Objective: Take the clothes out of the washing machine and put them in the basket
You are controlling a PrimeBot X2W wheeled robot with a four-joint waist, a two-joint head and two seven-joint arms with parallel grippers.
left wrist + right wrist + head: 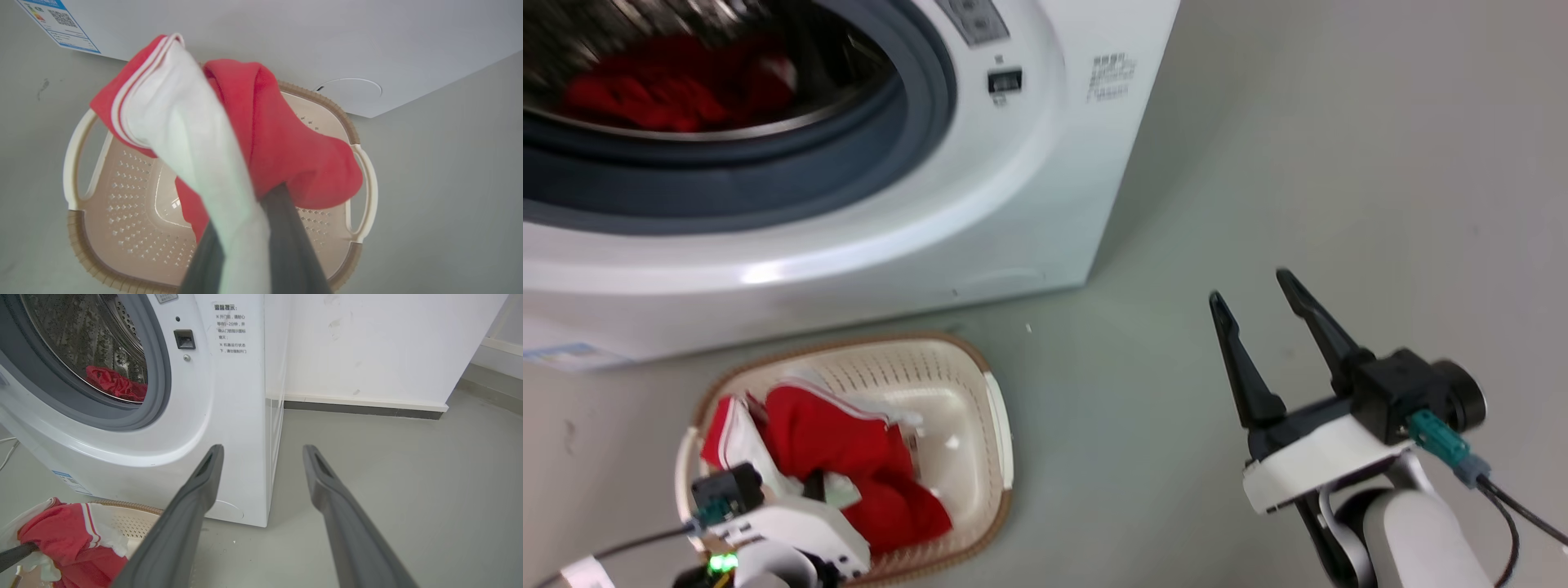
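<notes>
Over the basket [75, 232], the left jaws, clamped on a red garment [294, 163], should lower before releasing so nothing drapes the rim, while the right jaws hang open.

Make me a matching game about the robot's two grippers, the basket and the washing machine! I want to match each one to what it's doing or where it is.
Things:
1. left gripper
2. right gripper
3. basket
4. washing machine

States:
A. jaws open, holding nothing
B. sits on the floor, in front of the machine
C. red clothes lie in its drum
D. shut on a red and white garment

Pairs: 1-D, 2-A, 3-B, 4-C
</notes>
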